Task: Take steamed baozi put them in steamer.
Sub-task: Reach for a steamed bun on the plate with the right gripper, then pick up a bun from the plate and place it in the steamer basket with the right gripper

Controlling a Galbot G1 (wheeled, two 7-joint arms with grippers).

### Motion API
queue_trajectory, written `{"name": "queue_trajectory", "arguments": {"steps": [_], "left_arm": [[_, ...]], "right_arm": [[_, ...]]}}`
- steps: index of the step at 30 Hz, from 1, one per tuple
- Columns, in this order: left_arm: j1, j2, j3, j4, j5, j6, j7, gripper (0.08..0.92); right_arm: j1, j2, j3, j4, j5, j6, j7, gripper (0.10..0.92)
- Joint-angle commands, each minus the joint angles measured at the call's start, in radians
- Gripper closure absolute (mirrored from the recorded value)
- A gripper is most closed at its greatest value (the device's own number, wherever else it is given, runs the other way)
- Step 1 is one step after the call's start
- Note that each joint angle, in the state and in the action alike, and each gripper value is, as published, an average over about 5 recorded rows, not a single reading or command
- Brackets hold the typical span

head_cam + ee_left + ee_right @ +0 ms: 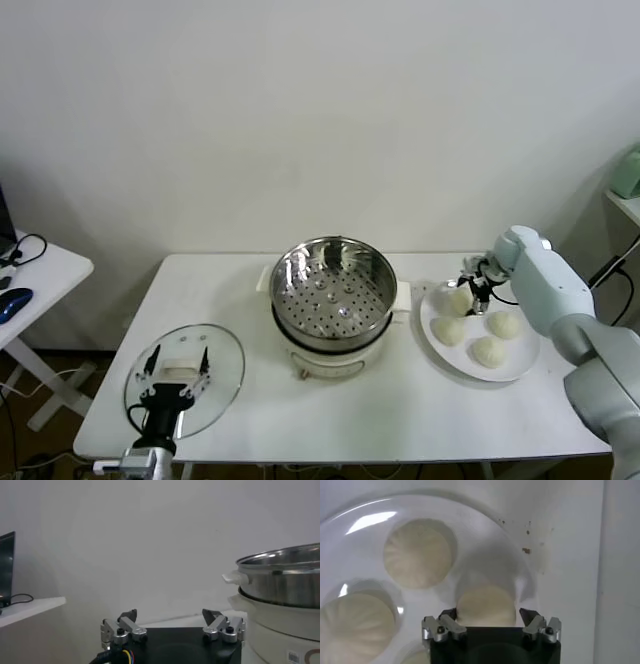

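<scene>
Several cream-white baozi lie on a white plate (521,365) at the right of the table: one at the back left (459,301), one at the left (449,330), one at the right (504,325), one at the front (488,351). My right gripper (473,283) is open just above the back-left bun; in the right wrist view that bun (486,605) sits between the spread fingers of the gripper (488,615), not gripped. The empty steel steamer (333,288) stands mid-table on its white base. My left gripper (177,362) is open, parked low at the front left.
A round glass lid (225,385) lies flat on the table at the front left, under my left gripper. A side table with a black cable (25,246) and a blue mouse (14,298) stands far left. A shelf edge (624,200) shows far right.
</scene>
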Motion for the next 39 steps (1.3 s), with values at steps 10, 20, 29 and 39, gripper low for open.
{"name": "queue_trajectory", "arguments": {"steps": [10,20,29,39], "left_arm": [[0.005,-0.004,-0.001,-0.001,0.000,-0.002,-0.002,0.177],[0.014,-0.006,-0.009,-0.005,-0.015,-0.002,-0.003,0.177],[0.027,-0.008,-0.015,-0.015,-0.020,-0.003,-0.004,0.177],[0.039,-0.018,-0.015,-0.031,-0.020,-0.003,-0.004,0.177]], "right_arm": [[-0.001,0.005,0.015,-0.005,-0.004,0.003,0.006,0.292],[-0.007,-0.015,0.001,0.027,0.034,0.000,-0.008,0.317],[0.015,-0.069,-0.100,0.123,0.175,-0.021,-0.019,0.331],[0.227,-0.186,-0.433,0.456,0.466,-0.034,-0.052,0.338]]}}
